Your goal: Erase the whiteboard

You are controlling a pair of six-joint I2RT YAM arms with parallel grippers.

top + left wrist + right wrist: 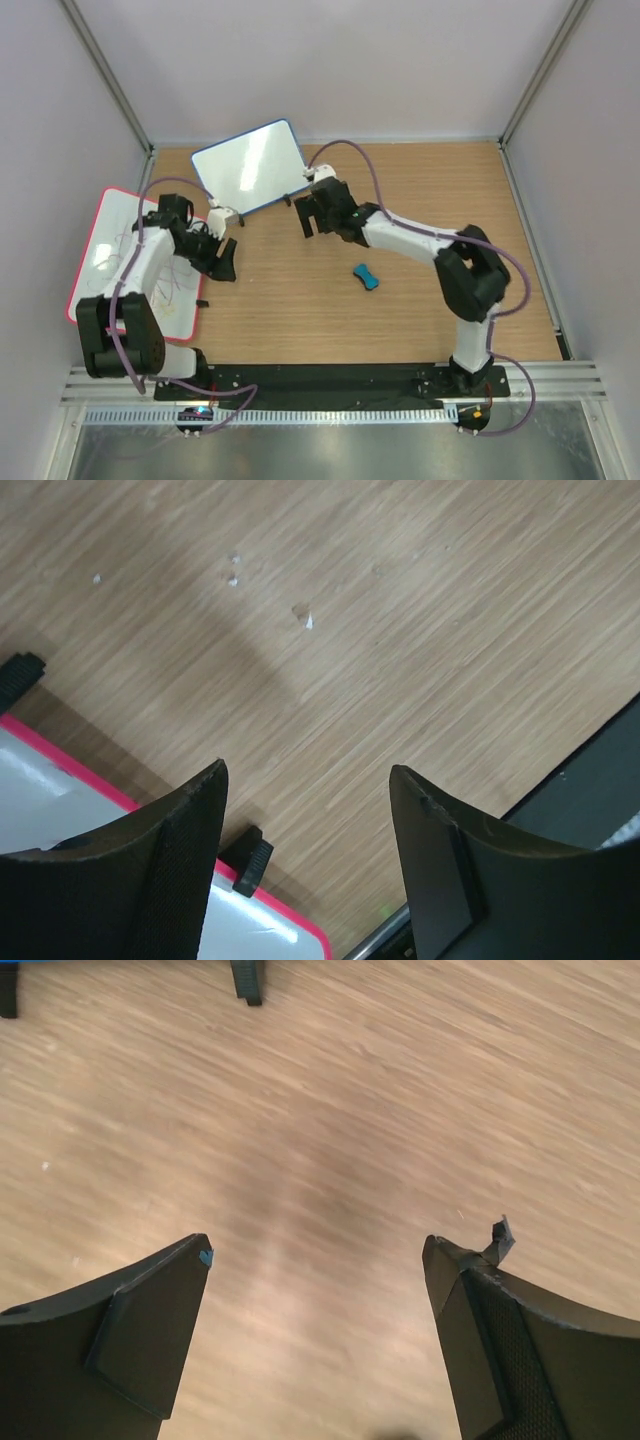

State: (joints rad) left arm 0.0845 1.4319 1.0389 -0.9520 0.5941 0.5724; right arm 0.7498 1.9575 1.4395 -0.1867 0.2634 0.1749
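Note:
The blue-framed whiteboard (250, 167) lies at the back of the table and looks wiped clean; its black feet (246, 980) show at the top of the right wrist view. My right gripper (305, 215) is open and empty just in front of the board's near right edge. My left gripper (222, 262) is open and empty, to the left, near the board's near left corner. A small blue eraser (367, 277) lies on the wood right of centre, apart from both grippers.
A larger pink-framed whiteboard (110, 250) with purple scribbles lies at the left under the left arm; its edge (270, 905) and a black foot (247, 861) show in the left wrist view. Grey walls enclose the table. A black rail (330, 378) runs along the front.

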